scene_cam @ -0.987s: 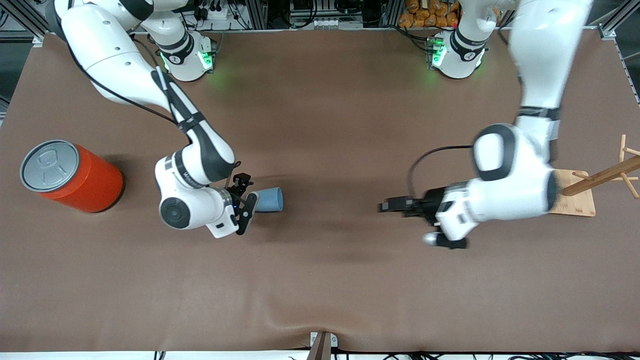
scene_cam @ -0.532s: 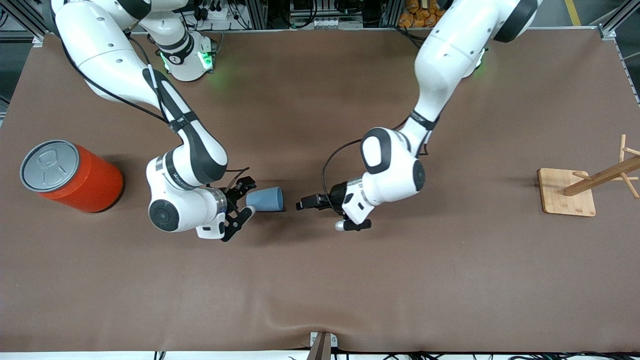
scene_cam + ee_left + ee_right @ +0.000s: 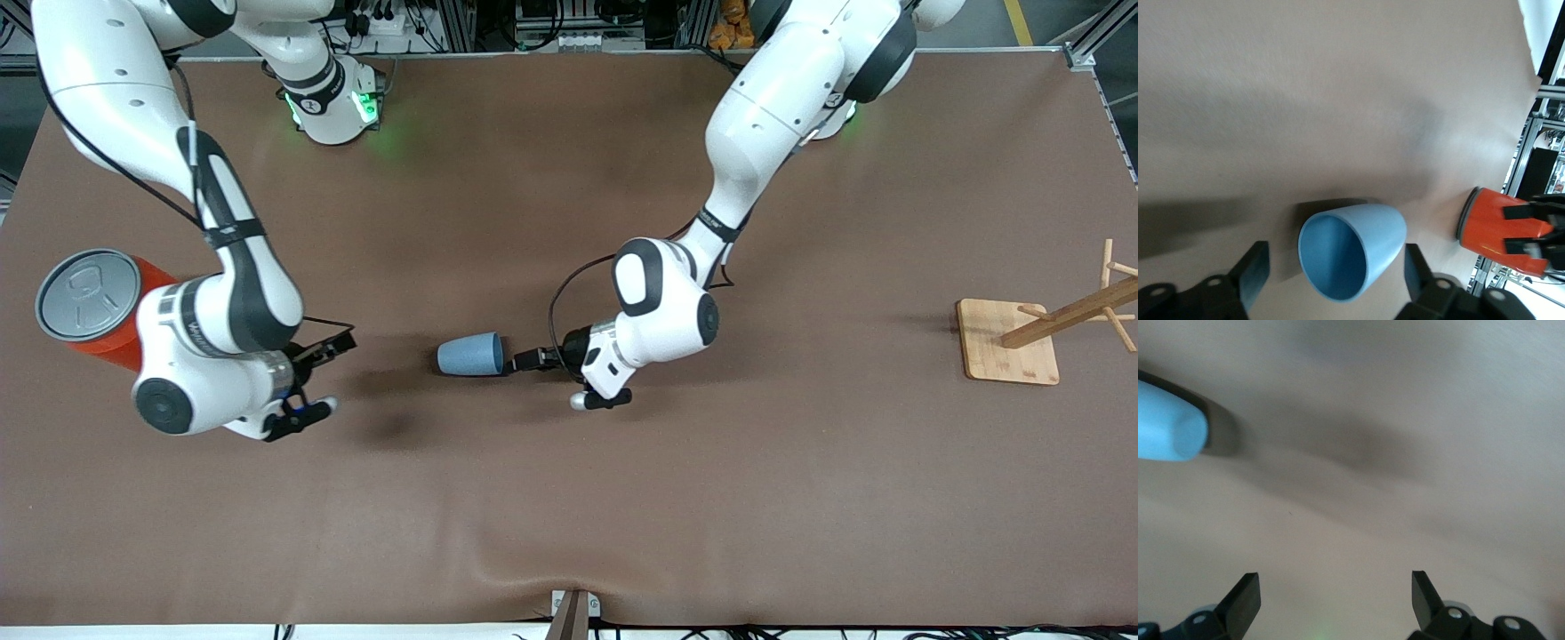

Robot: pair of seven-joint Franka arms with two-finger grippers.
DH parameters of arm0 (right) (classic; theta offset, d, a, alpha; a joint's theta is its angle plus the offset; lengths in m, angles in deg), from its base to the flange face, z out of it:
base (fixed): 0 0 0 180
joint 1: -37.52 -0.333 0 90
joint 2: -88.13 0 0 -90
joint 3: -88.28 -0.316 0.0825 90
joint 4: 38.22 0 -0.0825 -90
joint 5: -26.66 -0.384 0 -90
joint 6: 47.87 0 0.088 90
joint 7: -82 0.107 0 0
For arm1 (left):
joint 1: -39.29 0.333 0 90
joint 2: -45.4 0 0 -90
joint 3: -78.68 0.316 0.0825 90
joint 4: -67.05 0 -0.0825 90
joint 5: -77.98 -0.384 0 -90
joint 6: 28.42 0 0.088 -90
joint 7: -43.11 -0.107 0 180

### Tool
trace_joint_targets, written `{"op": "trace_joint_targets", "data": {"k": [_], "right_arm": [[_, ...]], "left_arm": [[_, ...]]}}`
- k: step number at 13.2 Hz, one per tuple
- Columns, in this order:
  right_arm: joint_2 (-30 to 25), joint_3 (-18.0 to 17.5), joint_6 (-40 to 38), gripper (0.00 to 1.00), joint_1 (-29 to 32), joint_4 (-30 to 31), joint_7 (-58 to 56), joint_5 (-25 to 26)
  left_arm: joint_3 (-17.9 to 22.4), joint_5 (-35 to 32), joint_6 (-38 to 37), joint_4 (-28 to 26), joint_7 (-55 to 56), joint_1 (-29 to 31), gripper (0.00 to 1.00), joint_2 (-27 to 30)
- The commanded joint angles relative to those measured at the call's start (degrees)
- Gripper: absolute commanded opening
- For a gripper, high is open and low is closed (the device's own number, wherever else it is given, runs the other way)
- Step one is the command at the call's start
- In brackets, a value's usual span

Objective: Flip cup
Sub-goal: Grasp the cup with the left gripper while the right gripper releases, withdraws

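The light-blue cup (image 3: 471,354) lies on its side on the brown table mat, its mouth toward the left arm's end. My left gripper (image 3: 522,360) is low at the cup's mouth and open. In the left wrist view the cup (image 3: 1368,243) shows its darker inside, with my left gripper (image 3: 1336,267) open and a finger on each side of the rim, apart from it. My right gripper (image 3: 329,373) is open and empty, between the cup and the orange can. In the right wrist view my right gripper (image 3: 1335,587) is over bare mat, and the cup's narrow end (image 3: 1165,423) shows at the edge.
A large orange can (image 3: 124,311) with a grey lid stands near the right arm's end; it also shows in the left wrist view (image 3: 1491,227). A wooden rack on a square base (image 3: 1009,342) stands near the left arm's end.
My right gripper has drawn back from the cup's narrow end toward the orange can. My left arm has swung in from the rack to the cup's mouth. The cup has stayed put.
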Motion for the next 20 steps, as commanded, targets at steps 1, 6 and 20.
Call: {"op": "trace_joint_targets", "data": {"k": [1,6,20], "right_arm": [[-3.18,0.19,-3.65,1.0,1.89,0.53,3.02,0.92],[-7.93,1.07,-10.68,1.0,2.16,-0.27,17.51,0.66],[-10.66,0.98,-16.41,1.0,9.27,-1.06,17.62,-0.31]], "left_arm": [[0.18,1.53,0.71,3.31,-0.57,-1.37,0.78,-2.35],[-0.18,3.56,2.9,6.73,-0.57,-3.66,0.71,-5.77],[4.21,2.34,5.01,6.65,1.71,-5.94,0.0,-0.09]]}}
